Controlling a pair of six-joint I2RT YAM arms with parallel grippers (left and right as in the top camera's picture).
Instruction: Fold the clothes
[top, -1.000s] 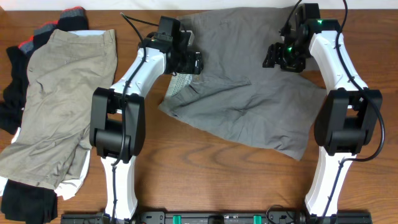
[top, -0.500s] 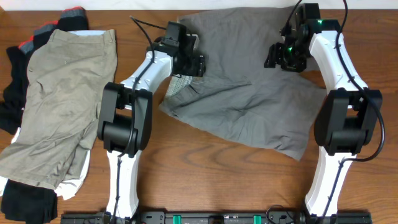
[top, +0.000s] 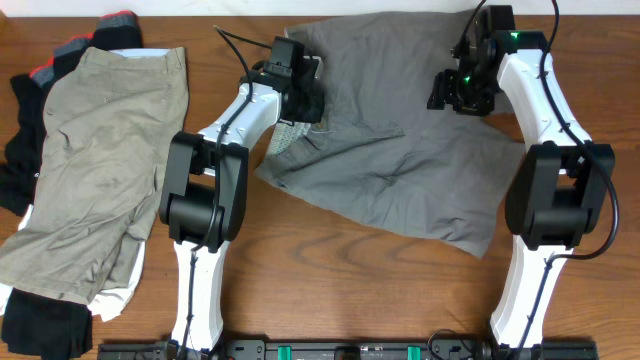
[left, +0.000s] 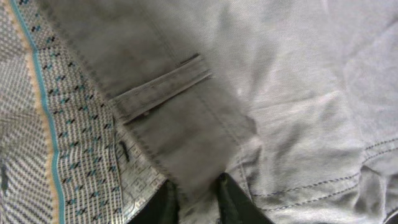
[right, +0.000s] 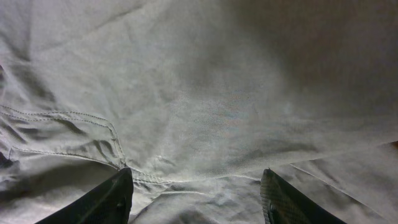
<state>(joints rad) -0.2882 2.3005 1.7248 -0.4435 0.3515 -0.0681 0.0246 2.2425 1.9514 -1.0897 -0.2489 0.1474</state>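
My left pincer (left: 196, 188) gripped the waistband (left: 180, 146) of the grey shorts (top: 400, 170), I judged to adjust that edge; my right pincer (right: 196, 179) hovered released above the cloth.

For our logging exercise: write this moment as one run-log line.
left jaws: shut on grey shorts waistband | right jaws: open over shorts | khaki shorts: aside

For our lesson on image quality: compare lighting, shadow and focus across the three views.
Overhead: even light, sharp, grey shorts crisp on the table. Left wrist: cloth weave clear, dark fingers blurred at the bottom edge. Right wrist: bright centre, shadow darkening the top right, fingers soft-edged.
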